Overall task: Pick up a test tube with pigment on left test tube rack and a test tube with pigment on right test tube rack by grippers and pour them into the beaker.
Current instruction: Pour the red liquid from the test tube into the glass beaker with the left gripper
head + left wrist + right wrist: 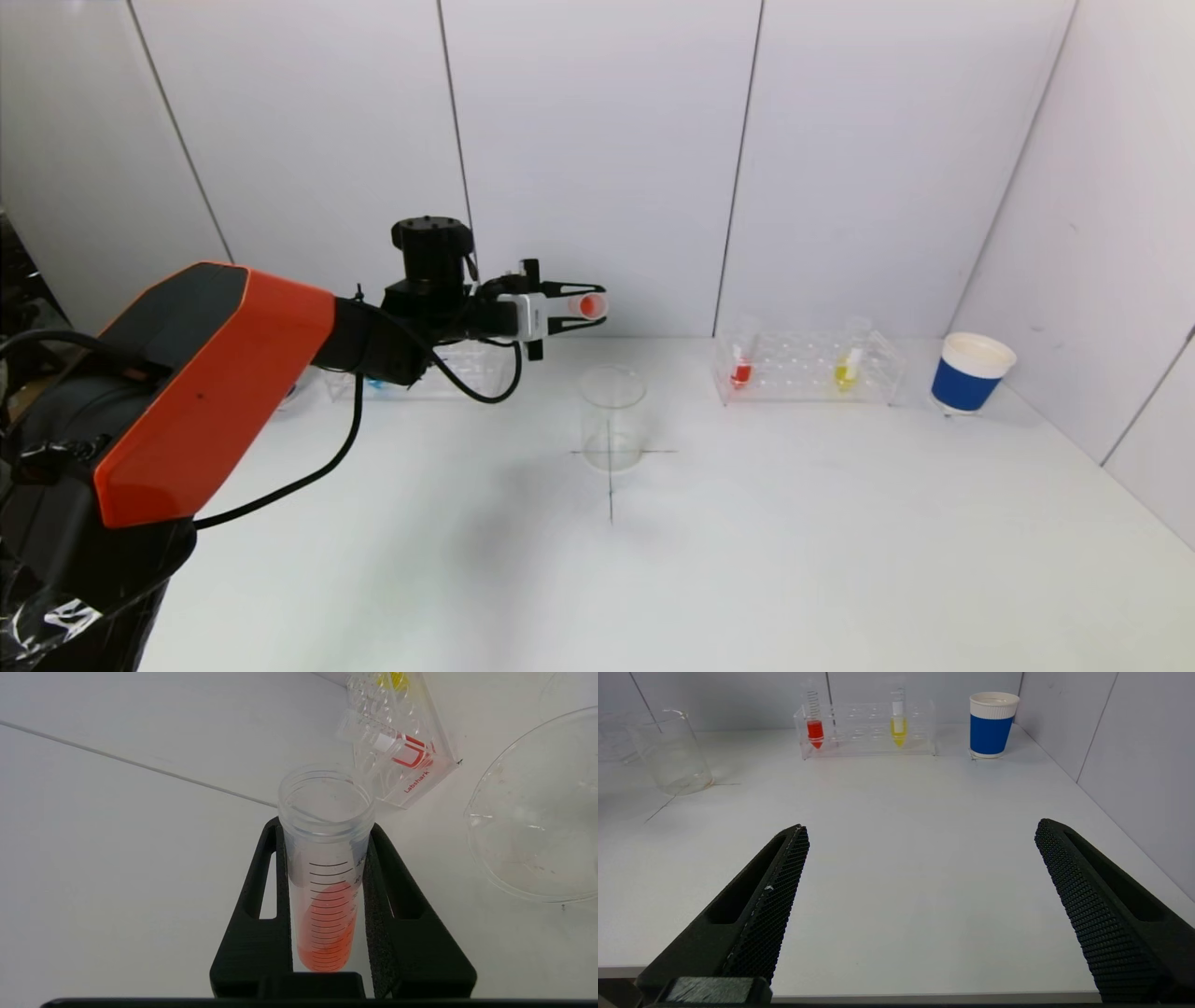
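The left gripper (586,306), clamped on the orange-pigment test tube (327,882), holds it above and just behind the beaker (612,417) at the table's middle, so tipping over its rim seems next, while the right gripper (920,905) waits open near the front edge.

A clear graduated test tube (327,877) holding orange-red pigment lies nearly level, uncapped, above and just behind the empty glass beaker (611,417). The right rack (808,369) holds upright red (741,371) and yellow (847,370) tubes.
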